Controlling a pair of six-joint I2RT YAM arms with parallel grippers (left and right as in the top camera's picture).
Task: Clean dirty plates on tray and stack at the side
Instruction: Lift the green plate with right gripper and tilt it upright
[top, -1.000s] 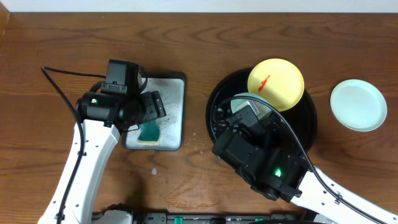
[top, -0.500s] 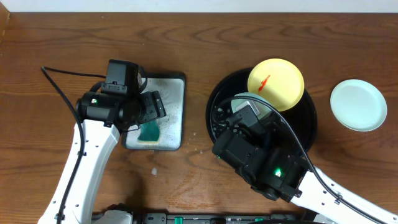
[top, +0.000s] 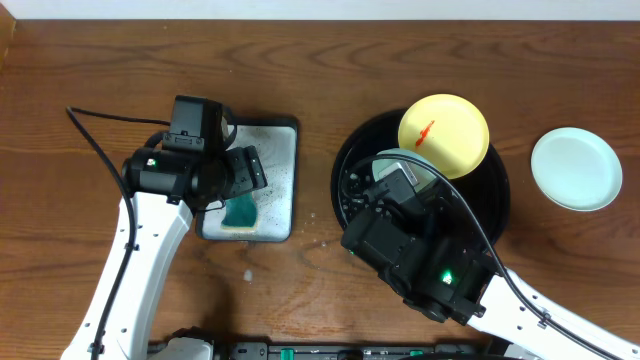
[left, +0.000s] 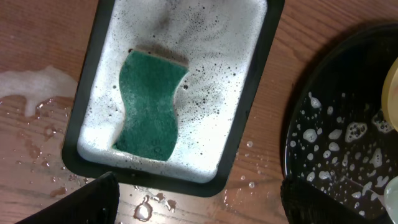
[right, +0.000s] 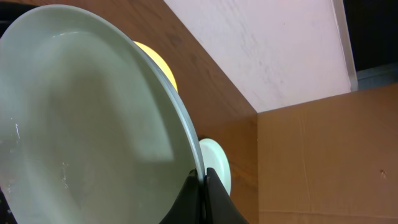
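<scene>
My right gripper (right: 201, 182) is shut on the rim of a mint-blue plate (right: 81, 124) and holds it tilted over the black tray (top: 495, 200); overhead only a sliver of that plate (top: 400, 160) shows past the arm. A yellow plate (top: 444, 134) with a red smear rests on the tray's far rim and peeks out behind the held plate (right: 158, 62). Another mint-blue plate (top: 576, 168) lies on the table to the right, also in the right wrist view (right: 217, 163). My left gripper (left: 196, 199) is open and empty above the soapy tray.
A rectangular soapy tray (top: 280, 175) holds a green sponge (top: 240, 212); both show in the left wrist view, the tray (left: 255, 93) and the sponge (left: 149, 109). Water drops and foam lie on the table around it (left: 155, 208). The black tray is flecked with suds (left: 336, 137).
</scene>
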